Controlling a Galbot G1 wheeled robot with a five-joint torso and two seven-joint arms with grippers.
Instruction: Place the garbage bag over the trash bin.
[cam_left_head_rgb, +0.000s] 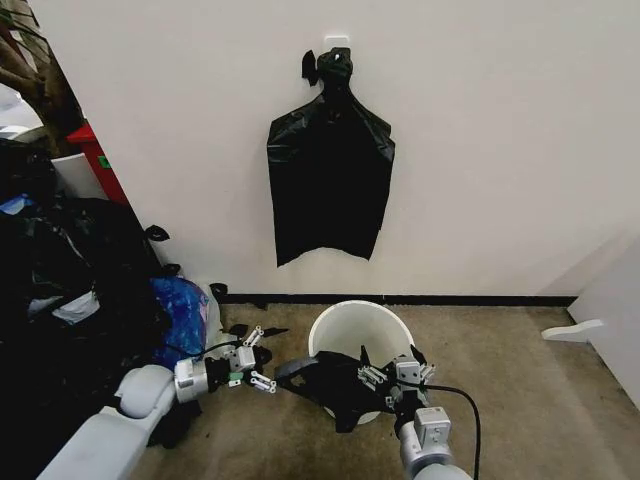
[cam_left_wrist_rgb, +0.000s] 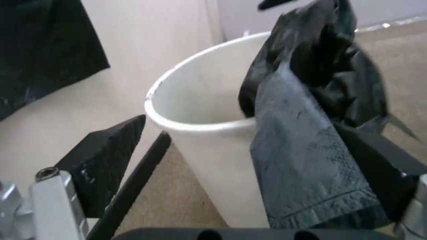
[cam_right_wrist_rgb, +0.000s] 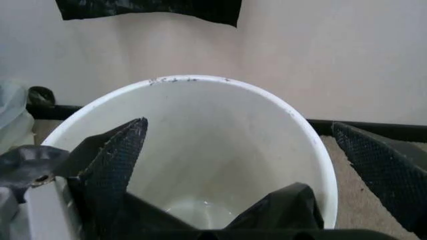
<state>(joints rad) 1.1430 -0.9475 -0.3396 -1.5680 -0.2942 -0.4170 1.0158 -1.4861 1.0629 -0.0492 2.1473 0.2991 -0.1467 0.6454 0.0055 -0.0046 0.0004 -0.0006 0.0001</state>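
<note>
The trash bin (cam_left_head_rgb: 352, 325) is a round cream-white bucket standing on the floor by the wall. The garbage bag (cam_left_head_rgb: 330, 388), black and crinkly, hangs bunched over the bin's near rim and down its front. My left gripper (cam_left_head_rgb: 260, 360) is open just left of the bin, and the bag's edge reaches toward it. In the left wrist view the bag (cam_left_wrist_rgb: 307, 130) lies against one finger (cam_left_wrist_rgb: 383, 165) of that gripper (cam_left_wrist_rgb: 247, 130). My right gripper (cam_left_head_rgb: 396, 368) hovers open over the near rim, its fingers (cam_right_wrist_rgb: 113, 165) spread above the bin's inside (cam_right_wrist_rgb: 213, 150), with the bag (cam_right_wrist_rgb: 280, 210) below them.
A flat black bag hangs from a wall hook straight above the bin. A large heap of stuffed black bags (cam_left_head_rgb: 60, 290) and a blue bag (cam_left_head_rgb: 180, 312) crowd the left side. A white object (cam_left_head_rgb: 575, 330) lies on the brown floor at the right.
</note>
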